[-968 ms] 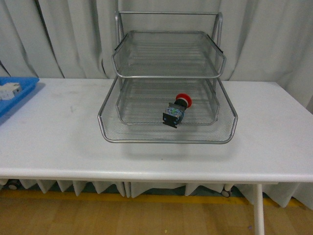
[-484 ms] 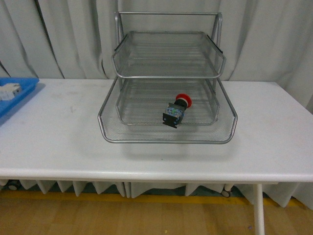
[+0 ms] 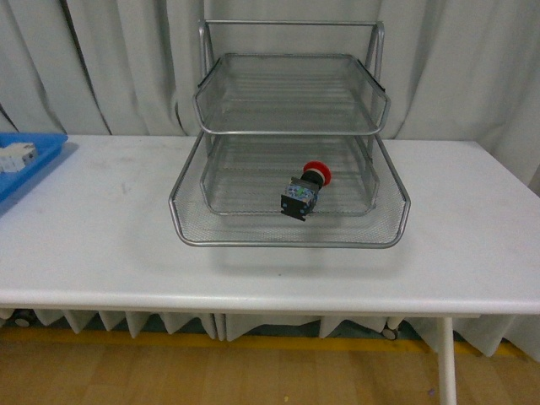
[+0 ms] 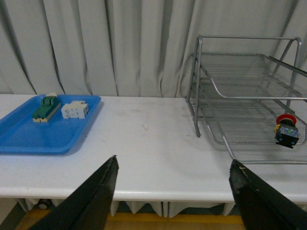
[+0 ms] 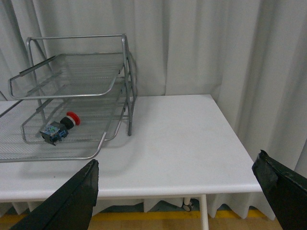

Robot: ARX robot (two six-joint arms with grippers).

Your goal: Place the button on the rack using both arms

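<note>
Only the left gripper opened: button [image 3: 304, 191] lies tilted in rack [image 3: 287, 245]; left gripper [image 4: 173, 163], right gripper [image 5: 177, 160] both agape

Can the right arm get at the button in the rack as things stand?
Probably yes. The right end effector is open, and nothing stands between it and the button, which lies near the front of the rack.

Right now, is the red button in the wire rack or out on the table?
In. The button lies on its side on a lower mesh tray of the rack, not the table.
</note>
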